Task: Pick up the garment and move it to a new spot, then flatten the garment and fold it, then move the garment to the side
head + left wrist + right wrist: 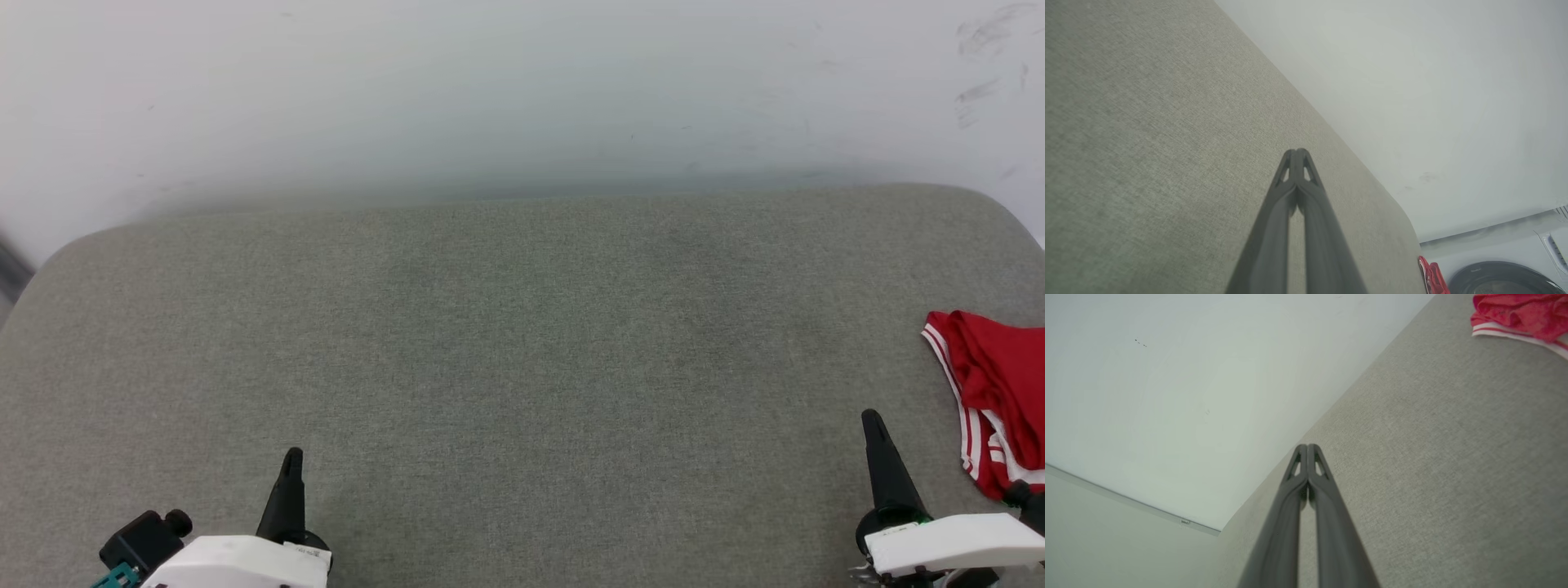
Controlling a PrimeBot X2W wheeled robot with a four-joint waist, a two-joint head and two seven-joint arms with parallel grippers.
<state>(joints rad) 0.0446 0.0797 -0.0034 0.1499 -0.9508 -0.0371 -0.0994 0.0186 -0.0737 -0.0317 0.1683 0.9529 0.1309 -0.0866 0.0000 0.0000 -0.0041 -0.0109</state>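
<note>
Both claws are closed with nothing in them. The left claw (292, 459) sits low at the near left of the worktop (522, 343) and the right claw (872, 420) at the near right. Fingers point away from the robot, and the tips are pressed together in both wrist views. It reads as a parked pose: arms off to the sides, bare grey fabric between them.

The shirt (1000, 384) lies at the right end of the worktop, near the right claw and apart from its fingers. It's bunched rather than flat, with red folds over a red-and-white striped hem. That spot fits two cases: a heap to be fetched, or a bundle set aside. I can't settle which from here.

Hard to see:
- The head view cuts the shirt off at the right border, so its full shape, sleeves and any lettering are out of sight.
- The right wrist view has a blurred corner of it at top right.
- The left wrist view catches a red sliver at the worktop's end, beside a dark round shape (1498, 279) I can't identify.
</note>
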